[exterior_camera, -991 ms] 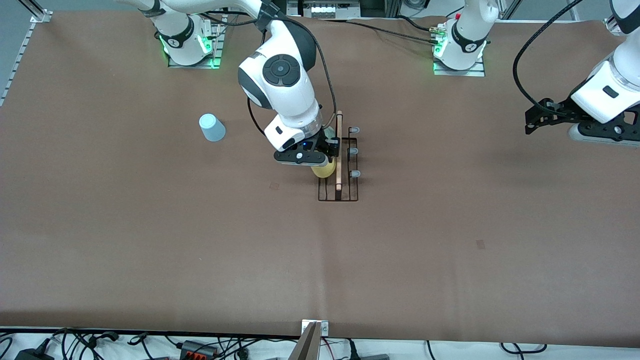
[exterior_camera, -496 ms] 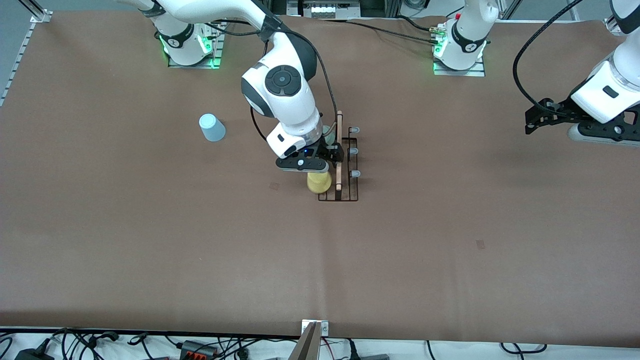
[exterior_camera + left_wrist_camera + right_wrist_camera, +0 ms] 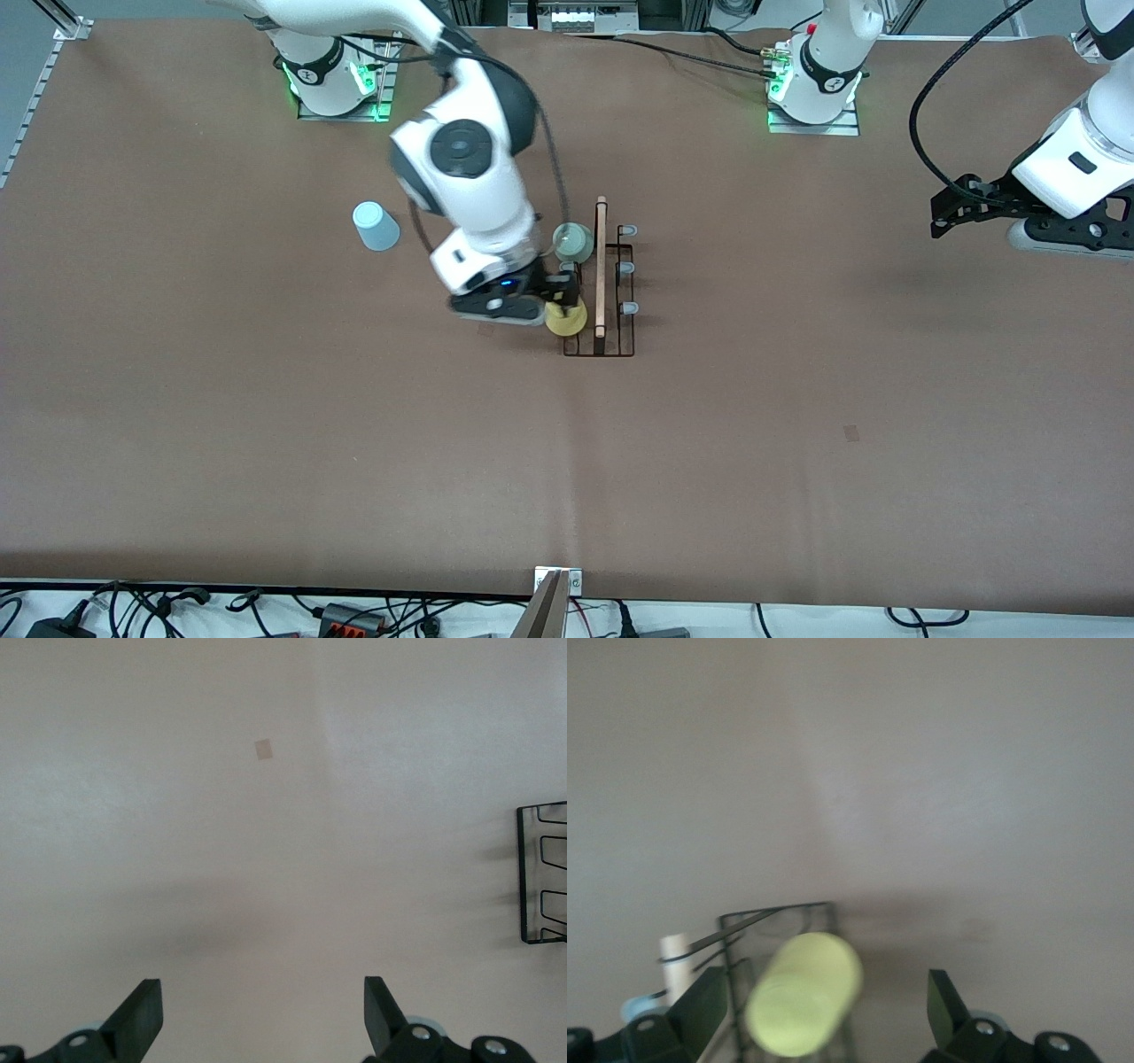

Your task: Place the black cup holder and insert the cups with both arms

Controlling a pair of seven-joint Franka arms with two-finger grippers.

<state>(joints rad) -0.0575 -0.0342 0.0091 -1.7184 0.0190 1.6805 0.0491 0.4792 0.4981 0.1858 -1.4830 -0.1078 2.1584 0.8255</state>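
The black cup holder (image 3: 611, 344) stands mid-table with its wooden handle (image 3: 601, 266) on top. The grey-green cup (image 3: 572, 241) and the yellow cup (image 3: 567, 320) sit on its pegs on the side toward the right arm's end; the yellow one is nearer the front camera. My right gripper (image 3: 567, 292) is open just above the yellow cup. In the right wrist view the yellow cup (image 3: 804, 992) lies between the spread fingers of my right gripper (image 3: 826, 997), with gaps on both sides. The light blue cup (image 3: 376, 226) stands alone on the table. My left gripper (image 3: 941, 217) waits, open (image 3: 263, 1001).
Three grey-tipped pegs (image 3: 627, 269) on the holder's side toward the left arm's end are bare. A corner of the holder (image 3: 540, 877) shows in the left wrist view. Small patches (image 3: 851, 432) mark the brown table cover. Cables lie along the table's front edge.
My right gripper has let go of the yellow cup and drawn back toward the right arm's end. The cup stays on the holder, and the grey-green cup is now uncovered. The left arm has not moved.
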